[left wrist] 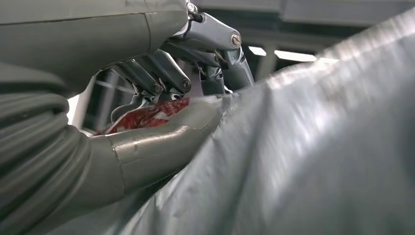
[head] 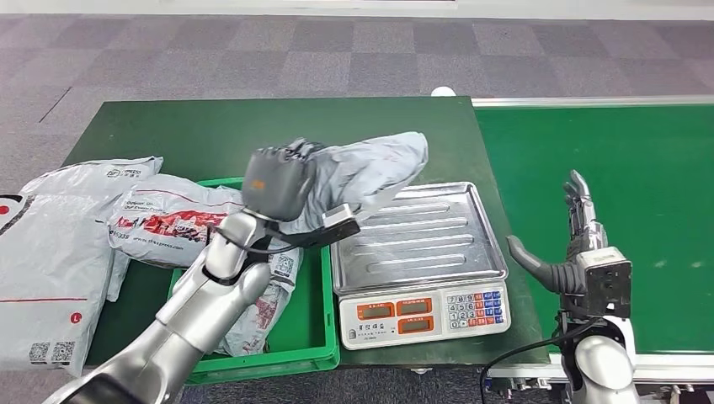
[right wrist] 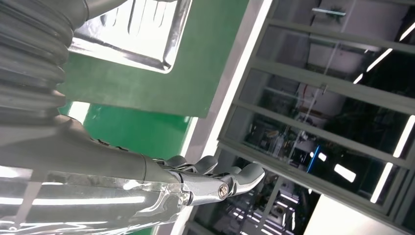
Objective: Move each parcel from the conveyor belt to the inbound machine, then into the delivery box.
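Over green counter, left hand gripping grey parcel above scale, right hand spread, empty; could slip, limp film sagging from shallow pinch.

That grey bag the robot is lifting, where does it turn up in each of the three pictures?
Head view: the grey parcel hangs mid-picture in the left hand, above the scale tray.
Left wrist view: it covers the right half.
Right wrist view: not in it.
Shared landmark: the scale tray.
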